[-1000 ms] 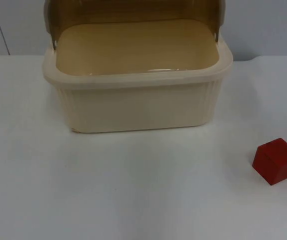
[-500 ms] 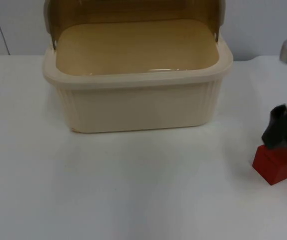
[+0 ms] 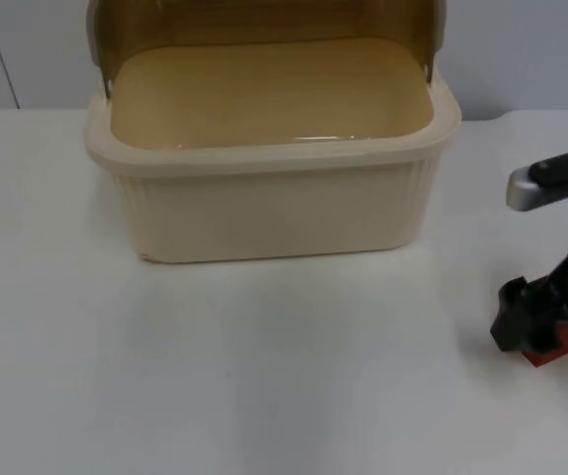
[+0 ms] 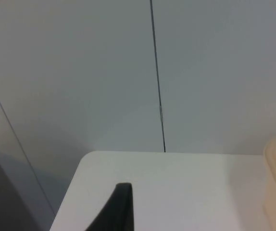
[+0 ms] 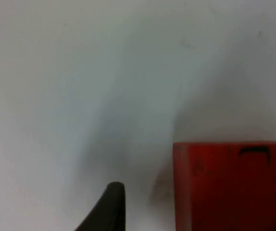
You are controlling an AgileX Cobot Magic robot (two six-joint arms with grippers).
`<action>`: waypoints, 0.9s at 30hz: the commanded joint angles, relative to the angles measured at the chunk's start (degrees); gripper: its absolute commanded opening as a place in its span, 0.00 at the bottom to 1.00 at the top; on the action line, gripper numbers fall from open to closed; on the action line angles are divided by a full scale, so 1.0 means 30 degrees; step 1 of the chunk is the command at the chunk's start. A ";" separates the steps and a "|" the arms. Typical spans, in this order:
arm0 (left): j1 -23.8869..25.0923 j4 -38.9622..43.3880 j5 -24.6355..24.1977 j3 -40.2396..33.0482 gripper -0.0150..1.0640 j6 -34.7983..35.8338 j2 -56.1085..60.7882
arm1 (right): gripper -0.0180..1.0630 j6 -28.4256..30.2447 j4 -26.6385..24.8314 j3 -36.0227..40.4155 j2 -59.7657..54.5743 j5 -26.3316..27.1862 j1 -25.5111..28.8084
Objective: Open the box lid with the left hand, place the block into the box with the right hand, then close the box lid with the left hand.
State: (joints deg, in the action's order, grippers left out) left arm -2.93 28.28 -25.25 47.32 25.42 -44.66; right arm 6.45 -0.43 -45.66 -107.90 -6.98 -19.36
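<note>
standing open at upper centre, the box (image 3: 269, 148) has its lid (image 3: 264, 25) raised; right gripper (image 3: 546, 317) straddles the red block (image 3: 559, 343) at right edge, fingers apart, ungrasped. placing and closing remain; left gripper (image 4: 114, 211) waits, fingers unreadable.

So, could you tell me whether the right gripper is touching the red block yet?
Cannot tell. In the top view the right gripper overlaps the red block; the right wrist view shows bare table between fingertip and block.
</note>
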 commanded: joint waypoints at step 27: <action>0.0037 0.0777 0.0104 -0.0058 0.99 -0.0050 0.0024 | 0.02 -0.1218 0.0142 -0.0826 0.6677 -0.4303 0.0106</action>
State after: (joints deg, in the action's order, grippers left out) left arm -2.93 30.34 -25.15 47.32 25.31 -44.66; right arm 2.98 -0.43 -46.27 -95.00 -16.75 -19.36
